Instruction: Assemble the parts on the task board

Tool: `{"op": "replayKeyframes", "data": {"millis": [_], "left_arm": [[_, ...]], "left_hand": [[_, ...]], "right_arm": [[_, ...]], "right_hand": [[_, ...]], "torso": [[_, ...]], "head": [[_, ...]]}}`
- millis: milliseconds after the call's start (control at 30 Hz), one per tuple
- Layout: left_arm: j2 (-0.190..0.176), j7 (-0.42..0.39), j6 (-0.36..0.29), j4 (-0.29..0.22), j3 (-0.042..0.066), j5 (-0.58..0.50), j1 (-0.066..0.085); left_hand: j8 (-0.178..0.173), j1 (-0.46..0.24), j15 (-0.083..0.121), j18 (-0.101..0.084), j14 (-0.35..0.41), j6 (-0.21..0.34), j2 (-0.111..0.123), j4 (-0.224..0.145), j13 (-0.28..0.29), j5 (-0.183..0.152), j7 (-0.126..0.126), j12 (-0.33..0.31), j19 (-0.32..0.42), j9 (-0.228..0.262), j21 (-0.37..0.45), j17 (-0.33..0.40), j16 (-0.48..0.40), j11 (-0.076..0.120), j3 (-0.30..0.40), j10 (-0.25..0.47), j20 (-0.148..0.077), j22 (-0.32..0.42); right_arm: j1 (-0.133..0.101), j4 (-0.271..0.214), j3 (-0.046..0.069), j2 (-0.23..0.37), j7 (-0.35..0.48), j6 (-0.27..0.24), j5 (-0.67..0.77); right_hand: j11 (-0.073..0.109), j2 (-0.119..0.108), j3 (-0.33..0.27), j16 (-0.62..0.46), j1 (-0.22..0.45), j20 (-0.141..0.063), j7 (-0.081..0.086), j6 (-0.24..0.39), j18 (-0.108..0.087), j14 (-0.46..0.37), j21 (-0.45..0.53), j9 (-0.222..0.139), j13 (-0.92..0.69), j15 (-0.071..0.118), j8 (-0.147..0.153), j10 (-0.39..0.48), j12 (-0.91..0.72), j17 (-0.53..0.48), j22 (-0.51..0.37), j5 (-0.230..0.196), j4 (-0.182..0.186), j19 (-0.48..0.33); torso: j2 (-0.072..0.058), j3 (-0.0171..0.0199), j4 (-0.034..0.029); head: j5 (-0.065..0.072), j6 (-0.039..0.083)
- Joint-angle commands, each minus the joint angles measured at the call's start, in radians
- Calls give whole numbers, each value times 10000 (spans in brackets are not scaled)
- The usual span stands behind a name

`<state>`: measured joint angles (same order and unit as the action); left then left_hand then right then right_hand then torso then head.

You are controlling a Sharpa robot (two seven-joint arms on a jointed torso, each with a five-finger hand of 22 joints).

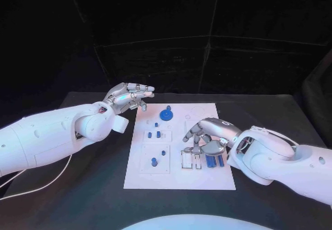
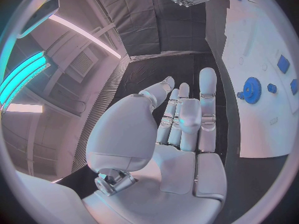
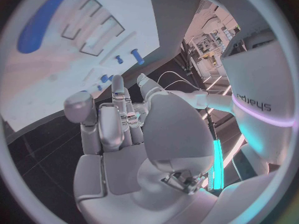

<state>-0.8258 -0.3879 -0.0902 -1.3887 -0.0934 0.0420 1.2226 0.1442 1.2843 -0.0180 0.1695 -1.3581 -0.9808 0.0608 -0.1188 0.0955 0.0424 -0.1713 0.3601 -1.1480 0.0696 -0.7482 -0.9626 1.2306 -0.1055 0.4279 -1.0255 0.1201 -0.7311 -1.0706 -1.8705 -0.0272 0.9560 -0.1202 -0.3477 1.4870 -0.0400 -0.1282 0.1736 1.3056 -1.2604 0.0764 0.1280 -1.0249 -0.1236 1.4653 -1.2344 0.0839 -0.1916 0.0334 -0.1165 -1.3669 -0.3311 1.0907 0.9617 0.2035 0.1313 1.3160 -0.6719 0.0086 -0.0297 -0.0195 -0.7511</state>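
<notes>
left hand (image 1: 131, 98) open and empty off the task board's (image 1: 207, 179) far left corner, right hand (image 1: 209, 139) hovering empty over blue parts (image 1: 213, 159) near right

White rounded arms (image 1: 48, 136); silver hands (image 1: 130, 98); thin white cable (image 1: 41, 184).

The one readable text is "sharpa", seen upside down on the robot's white body (image 3: 252, 102).
</notes>
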Motion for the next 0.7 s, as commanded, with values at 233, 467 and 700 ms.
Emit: {"op": "replayKeyframes", "data": {"millis": [233, 467, 700], "left_arm": [[-19, -6, 115, -48, 6, -33, 13], [-21, 2, 128, -45, -3, -33, 13], [-34, 7, 142, -48, -14, -33, 13]], "left_hand": [[69, -71, -21, 137, 65, 27, -17, -19, -10, 62, -29, 35, 19, -8, 15, 24, -47, 14, -71, 92, 13, 13], [69, -71, -21, 137, 65, 27, -17, -19, -10, 62, -29, 35, 19, -8, 15, 24, -47, 14, -71, 92, 13, 13], [69, -71, -21, 137, 65, 27, -17, -19, -10, 62, -29, 35, 19, -8, 15, 24, -47, 14, -71, 92, 13, 13]], "right_arm": [[-133, -355, -22, 1410, -2434, 67, -1533], [-130, -437, -35, 1728, -3315, 584, -1159], [13, -376, -51, 1556, -3887, 1042, -508]], "right_hand": [[242, 332, -1806, 774, 254, -251, -289, 14, 275, 473, -776, 487, -6065, 216, -1173, 346, -5399, 1050, 1146, 754, 1079, 383], [323, 528, -2642, 1102, 400, -305, -415, 167, 306, 542, -896, 1113, -8830, 291, -2025, -13, -7796, 1610, 1343, 912, 1575, 428], [292, 561, -3140, 1285, 655, -276, -373, 551, 339, 580, -995, 1442, -9419, 262, -2360, -6, -8208, 1939, 1522, 721, 1600, 488]], "torso": [[69, -20, 206], [99, -18, 286], [92, -16, 253]], "head": [[363, 120], [425, 102], [426, 60]]}}
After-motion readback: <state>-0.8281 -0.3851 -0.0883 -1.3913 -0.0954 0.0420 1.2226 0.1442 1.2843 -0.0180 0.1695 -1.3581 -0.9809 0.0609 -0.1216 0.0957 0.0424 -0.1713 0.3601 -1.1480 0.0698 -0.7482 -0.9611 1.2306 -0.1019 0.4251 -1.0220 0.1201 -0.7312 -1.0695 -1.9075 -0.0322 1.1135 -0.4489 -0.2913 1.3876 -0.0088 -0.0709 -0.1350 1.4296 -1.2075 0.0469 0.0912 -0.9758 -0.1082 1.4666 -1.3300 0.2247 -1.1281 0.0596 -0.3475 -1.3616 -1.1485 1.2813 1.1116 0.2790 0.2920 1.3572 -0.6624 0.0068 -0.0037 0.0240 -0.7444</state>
